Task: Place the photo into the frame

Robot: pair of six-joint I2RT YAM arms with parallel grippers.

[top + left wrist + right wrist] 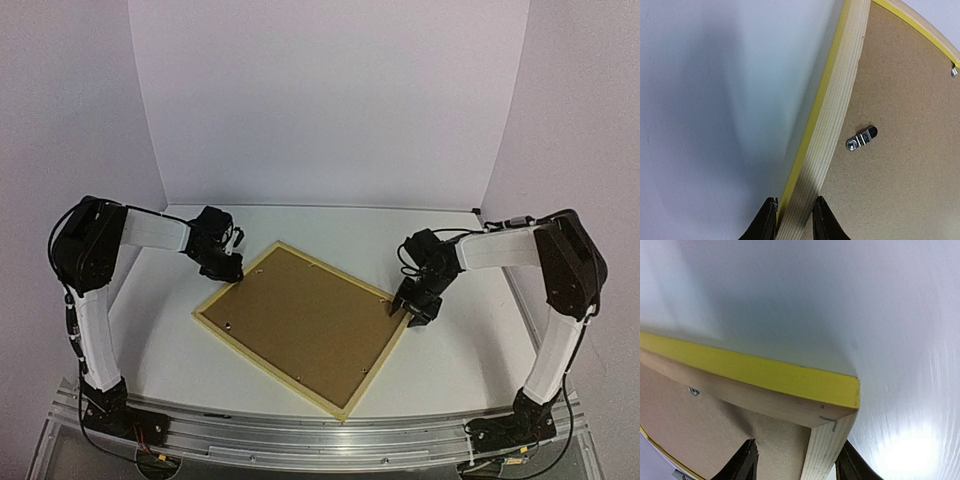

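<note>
left pincer [795, 199] clamps frame [840, 100] rail between its fingers; right pincer [798, 442] open, astride the corner. Suggest: seat right squarely before squeezing, keep both level off the counter [460, 360].

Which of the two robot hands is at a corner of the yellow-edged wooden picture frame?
The right hand: its fingers flank a corner of the yellow-edged wooden picture frame. The left hand straddles a straight side rail instead.

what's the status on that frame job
Left end effector clamped on the frame edge. Right end effector open, astride its corner. Frame back up, board fitted in it, photo unseen.
</note>
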